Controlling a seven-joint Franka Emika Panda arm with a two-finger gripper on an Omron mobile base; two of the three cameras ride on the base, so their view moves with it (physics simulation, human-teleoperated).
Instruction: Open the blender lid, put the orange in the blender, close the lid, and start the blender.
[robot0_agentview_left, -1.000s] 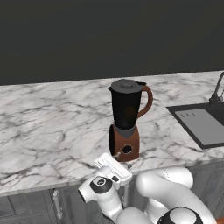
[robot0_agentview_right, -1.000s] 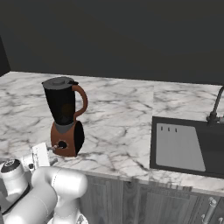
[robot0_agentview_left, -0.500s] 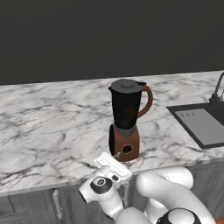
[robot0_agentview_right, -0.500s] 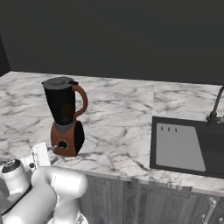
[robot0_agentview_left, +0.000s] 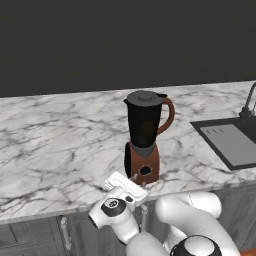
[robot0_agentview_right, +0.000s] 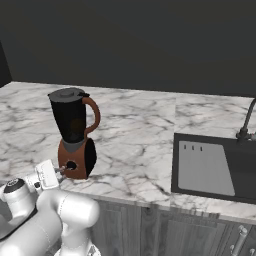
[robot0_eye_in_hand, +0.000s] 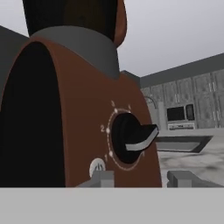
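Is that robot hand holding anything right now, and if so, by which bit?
Nothing is visibly held. The hand is open just in front of the blender, below its black dial, with no grip showing.

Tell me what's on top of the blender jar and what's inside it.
The blender lid sits on the rim of the blender, closing the jar. Inside, a faint orange glow shows through the dark wall, likely the orange, but the tinted jar hides its outline.

Marble counter (robot0_agentview_left: 60, 145), dark sink (robot0_agentview_right: 210, 167), faucet (robot0_agentview_right: 245, 125).
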